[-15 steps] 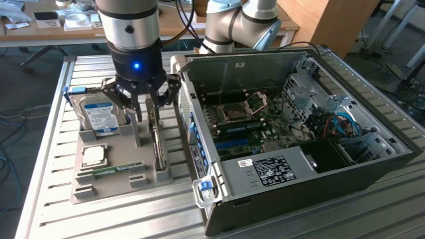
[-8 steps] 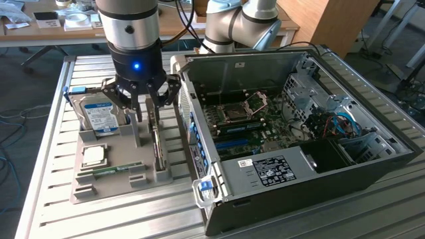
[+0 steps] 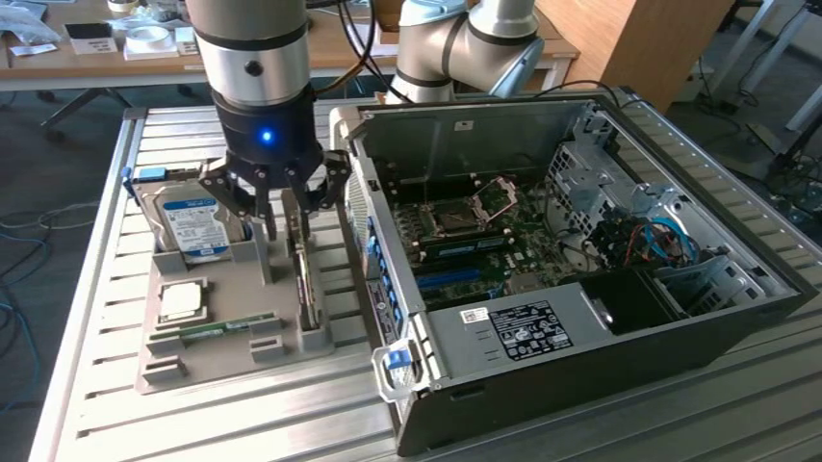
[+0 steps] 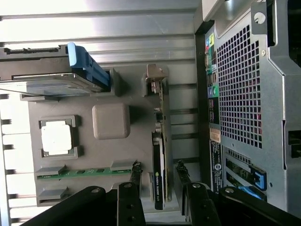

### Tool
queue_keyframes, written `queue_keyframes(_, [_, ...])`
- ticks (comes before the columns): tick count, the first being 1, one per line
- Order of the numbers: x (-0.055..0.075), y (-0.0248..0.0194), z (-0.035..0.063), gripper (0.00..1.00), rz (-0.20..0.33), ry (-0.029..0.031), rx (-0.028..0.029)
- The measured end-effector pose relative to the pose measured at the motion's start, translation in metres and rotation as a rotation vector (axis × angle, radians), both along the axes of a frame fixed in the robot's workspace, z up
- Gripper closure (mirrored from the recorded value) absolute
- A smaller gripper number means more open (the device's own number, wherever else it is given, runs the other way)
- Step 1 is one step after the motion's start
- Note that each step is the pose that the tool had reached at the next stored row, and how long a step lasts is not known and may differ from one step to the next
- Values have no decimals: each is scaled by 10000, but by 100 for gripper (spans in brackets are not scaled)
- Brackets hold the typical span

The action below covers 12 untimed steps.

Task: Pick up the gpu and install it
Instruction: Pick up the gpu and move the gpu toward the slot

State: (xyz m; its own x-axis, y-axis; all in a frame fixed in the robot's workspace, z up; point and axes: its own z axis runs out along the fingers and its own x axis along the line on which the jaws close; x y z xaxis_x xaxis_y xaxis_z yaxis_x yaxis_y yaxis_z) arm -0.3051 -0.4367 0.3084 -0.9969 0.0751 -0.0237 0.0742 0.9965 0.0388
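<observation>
I read this as the pick-up step, right at the lining-up for the grasp; nothing has been lifted yet. The claw [image 3: 293, 226] hangs low over the gray tray [image 3: 231, 274], its fingers [image 4: 135, 175] apart, one on each side of the gpu [image 3: 306, 289]. In the wrist view I see a sliver of gap between each finger and the gpu [image 4: 159, 155], so I judge it straddled but not gripped.

The gpu stands on its long edge in its slot on the tray. Taking the exterior view as a clock face centred on the tray, the gpu runs along the three o'clock side. The hard drive [image 3: 192, 226] is propped at eleven o'clock, the processor chip [image 3: 180, 301] lies at eight and the memory stick [image 3: 225, 327] at about six. The open computer case [image 3: 578, 250] lies at three o'clock from the tray, just beside it, with its motherboard [image 3: 469, 241] exposed.

As I judge it, the move from here calls for an even squeeze on the two flat faces — square, not skewed — since the gpu is thin and held only by its slot. Any lift would need to go straight along the slot. The case wall at three o'clock leaves the finger on that side little room.
</observation>
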Motion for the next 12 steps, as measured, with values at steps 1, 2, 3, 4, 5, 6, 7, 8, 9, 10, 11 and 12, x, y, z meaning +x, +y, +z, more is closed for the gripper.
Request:
queue_keyframes(1, [0,0,-18,58,0,0,0])
queue_keyframes(2, [0,0,-36,58,0,-1,1])
queue_keyframes(3, [1,0,-56,58,0,-1,1])
queue_keyframes(4, [1,0,-73,58,0,-1,1])
queue_keyframes(5, [1,0,-91,58,0,-1,1])
queue_keyframes(6, [1,0,-106,58,-1,-1,1])
queue_keyframes(7, [5,-1,-113,58,0,-2,1])
queue_keyframes(8, [13,-2,-116,58,3,1,0])
queue_keyframes(9, [23,-2,-120,58,1,2,-1])
queue_keyframes(10, [33,-2,-126,58,0,2,0])
queue_keyframes(11, [40,-2,-134,58,0,1,1])
queue_keyframes(12, [42,-1,-147,58,-1,2,1])
